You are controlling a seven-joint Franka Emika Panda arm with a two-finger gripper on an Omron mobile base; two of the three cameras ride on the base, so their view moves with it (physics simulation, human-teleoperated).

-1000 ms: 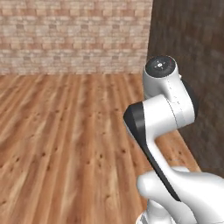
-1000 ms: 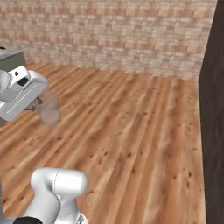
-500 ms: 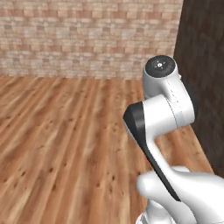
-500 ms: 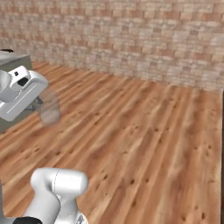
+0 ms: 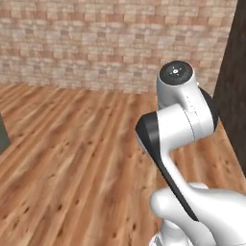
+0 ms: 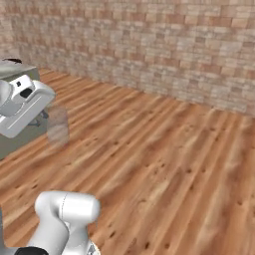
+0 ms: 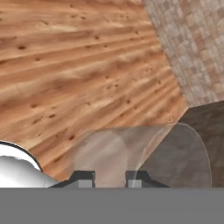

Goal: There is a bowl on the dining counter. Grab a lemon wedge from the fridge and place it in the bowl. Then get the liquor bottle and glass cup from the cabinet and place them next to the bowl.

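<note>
Glass cup (image 7: 144, 153), clear and pale grey, held in the gripper (image 7: 109, 178), whose two dark finger tips stand close together, clamped on the cup's near wall; the cup thus lies directly ahead of the hand, its long axis running sideways across the image, with the round rim at the right end in the hand view. In the right base view the same glass cup (image 6: 57, 127) hangs as a faint tumbler just beside the white hand, roughly upright, well above the wooden floor (image 6: 164, 164). Beyond the cup runs a brick wall (image 6: 149, 45); a dark panel (image 5: 233, 91) stands at the wall's right end in the left base view; a grey-green corner of the dining counter sits behind the hand. By judgement, the cup is in transit; the bowl lies somewhere out of these frames and the dining counter is only partly in view at the left edge, so the coming move depends on the base turning toward them while the cup is kept upright and the grip firm; a thin glass wall pinched at one side may slip if the hand tilts.
</note>
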